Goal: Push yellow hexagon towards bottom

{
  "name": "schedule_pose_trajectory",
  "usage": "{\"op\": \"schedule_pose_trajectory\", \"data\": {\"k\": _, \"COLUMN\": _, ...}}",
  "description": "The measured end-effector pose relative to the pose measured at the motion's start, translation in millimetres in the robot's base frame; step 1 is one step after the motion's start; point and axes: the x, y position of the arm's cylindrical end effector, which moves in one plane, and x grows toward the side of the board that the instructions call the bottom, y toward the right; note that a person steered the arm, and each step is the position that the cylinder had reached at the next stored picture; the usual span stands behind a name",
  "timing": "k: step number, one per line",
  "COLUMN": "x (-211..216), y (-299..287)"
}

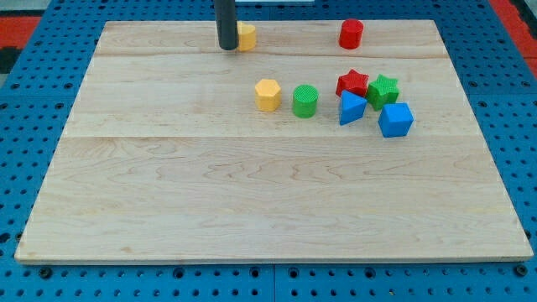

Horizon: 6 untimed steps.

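Observation:
The yellow hexagon (pixel 268 94) sits on the wooden board (pixel 268 201), a little above the middle. My rod comes down from the view's top, and my tip (pixel 227 47) rests on the board near its top edge. It is well above and to the left of the yellow hexagon. A second yellow block (pixel 247 36), shape unclear, lies right beside my tip on its right, partly hidden by the rod.
A green cylinder (pixel 305 101) stands just right of the yellow hexagon. Further right are a red star (pixel 352 82), a green star (pixel 383 89), a blue triangular block (pixel 351 108) and a blue cube (pixel 395 119). A red cylinder (pixel 351 33) stands near the top edge.

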Motion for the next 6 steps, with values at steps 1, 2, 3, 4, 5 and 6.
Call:
{"op": "schedule_pose_trajectory", "data": {"k": 1, "x": -12.3, "y": -48.4}}
{"op": "schedule_pose_trajectory", "data": {"k": 2, "x": -18.6, "y": -45.8}}
{"op": "schedule_pose_trajectory", "data": {"k": 3, "x": -18.7, "y": 7.0}}
{"op": "schedule_pose_trajectory", "data": {"k": 4, "x": -0.1, "y": -8.2}}
{"op": "schedule_pose_trajectory", "data": {"k": 5, "x": 46.5, "y": 2.7}}
{"op": "schedule_pose_trajectory", "data": {"k": 6, "x": 46.9, "y": 37.7}}
